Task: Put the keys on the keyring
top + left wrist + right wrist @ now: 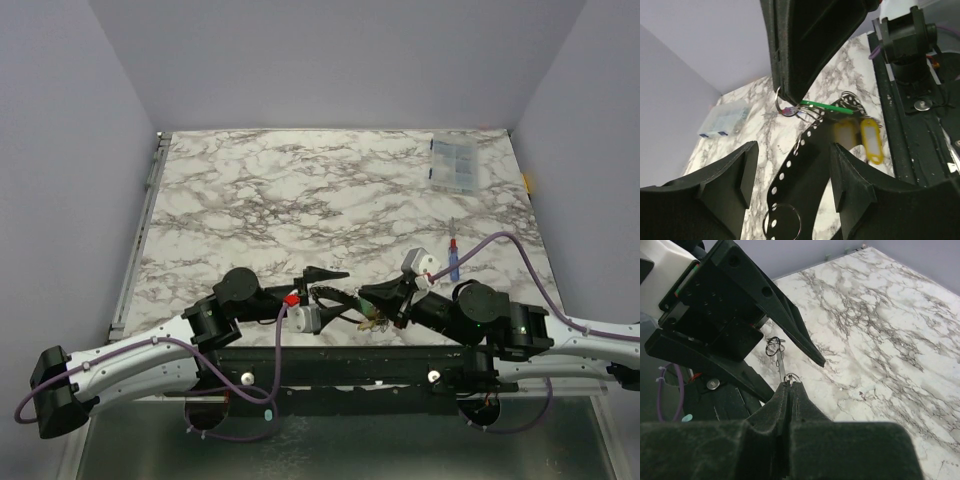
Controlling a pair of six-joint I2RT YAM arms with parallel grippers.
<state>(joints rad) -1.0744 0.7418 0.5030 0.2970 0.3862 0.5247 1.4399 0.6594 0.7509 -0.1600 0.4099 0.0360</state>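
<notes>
The keys hang in a bunch between my grippers: a green tag (827,106) and two yellow tags (872,140), seen from above as a yellowish clump (375,322). My right gripper (791,383) is shut on a small metal ring (793,377) at the top of that bunch; its tip (787,97) shows from the left wrist. My left gripper (792,147) is open. A black perforated strap (805,165) passes between its fingers (740,175) without touching them. The keyring (782,222), a thin grey loop, lies on the strap's near end. From above, both grippers (335,283) (362,295) meet near the front edge.
A clear plastic box (455,163) sits at the far right corner, also visible from the left wrist (725,120). A blue stick with a red tip (454,260) lies right of the grippers. The black mounting rail (350,365) runs along the near table edge.
</notes>
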